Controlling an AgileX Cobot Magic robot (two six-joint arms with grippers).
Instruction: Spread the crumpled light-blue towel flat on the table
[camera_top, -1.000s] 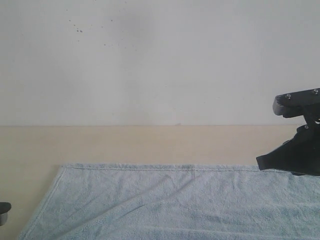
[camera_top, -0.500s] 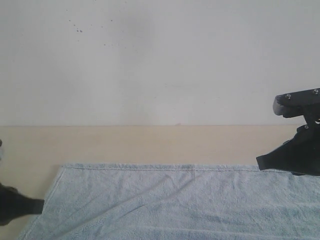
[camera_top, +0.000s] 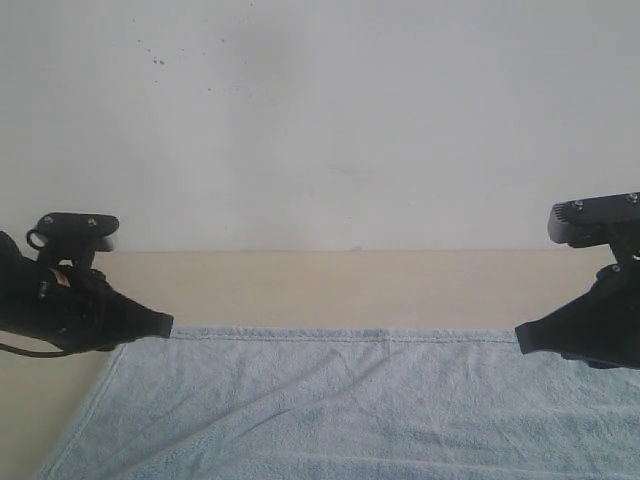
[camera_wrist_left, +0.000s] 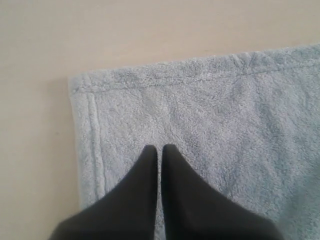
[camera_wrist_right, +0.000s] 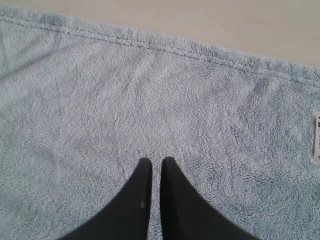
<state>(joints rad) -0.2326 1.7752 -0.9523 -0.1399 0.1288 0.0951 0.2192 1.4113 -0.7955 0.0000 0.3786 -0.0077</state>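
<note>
Left black pincer (camera_top: 162, 325) and right black pincer (camera_top: 522, 338), both pressed together and empty, are poised over the pale-blue fluffy terry towel (camera_top: 340, 400) lying across the lower frame on the beige matte table (camera_top: 330, 285), where light outward strokes would best flatten its diagonal creases (camera_top: 300, 385).

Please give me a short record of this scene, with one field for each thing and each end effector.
towel: light blue, spread nearly flat, soft creases
table: beige, bare beyond the far hem
left end effector: shut, over the towel's far left corner
right end effector: shut, over the towel near the far hem
label: white, at the towel's edge in the right wrist view
</note>
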